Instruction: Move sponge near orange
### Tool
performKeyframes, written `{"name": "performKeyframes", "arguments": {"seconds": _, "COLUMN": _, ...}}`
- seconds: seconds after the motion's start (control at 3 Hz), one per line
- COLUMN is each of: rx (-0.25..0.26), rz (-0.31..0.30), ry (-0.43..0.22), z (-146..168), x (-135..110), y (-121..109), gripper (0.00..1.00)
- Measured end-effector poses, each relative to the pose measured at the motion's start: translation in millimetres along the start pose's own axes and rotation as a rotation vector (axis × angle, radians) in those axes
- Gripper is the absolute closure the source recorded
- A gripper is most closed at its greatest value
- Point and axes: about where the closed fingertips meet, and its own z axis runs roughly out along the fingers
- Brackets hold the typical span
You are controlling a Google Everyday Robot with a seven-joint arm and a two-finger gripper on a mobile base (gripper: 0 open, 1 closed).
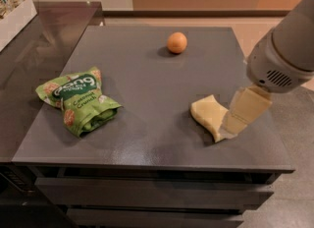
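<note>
The pale yellow sponge (208, 114) lies flat on the dark grey table (147, 79), near its front right. The small orange (176, 42) sits near the table's far edge, well apart from the sponge. My gripper (231, 128) comes down from the right, under the grey and white arm housing (284, 50). It is right over the sponge's right end and covers part of it. I cannot tell whether it touches the sponge.
A green snack bag (78, 99) lies on the left of the table. A darker counter (39, 40) adjoins on the left, with a white box (14, 13) at its far left. Drawers (147, 192) are below the table's front edge.
</note>
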Motion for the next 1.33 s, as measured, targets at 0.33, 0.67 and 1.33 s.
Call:
{"name": "performKeyframes", "arguments": {"seconds": 0.33, "rx": 0.023, "rz": 0.087, "ry": -0.037, "z": 20.9, "x": 0.5, "y": 2.7, "gripper": 0.00}}
{"name": "performKeyframes", "arguments": {"seconds": 0.67, "rx": 0.041, "rz": 0.144, "ry": -0.073, "z": 38.0, "x": 1.9, "y": 3.7, "gripper": 0.00}}
{"name": "performKeyframes", "arguments": {"seconds": 1.33, "rx": 0.021, "rz": 0.200, "ry": -0.093, "z": 71.8, "x": 2.2, "y": 7.6, "gripper": 0.00}}
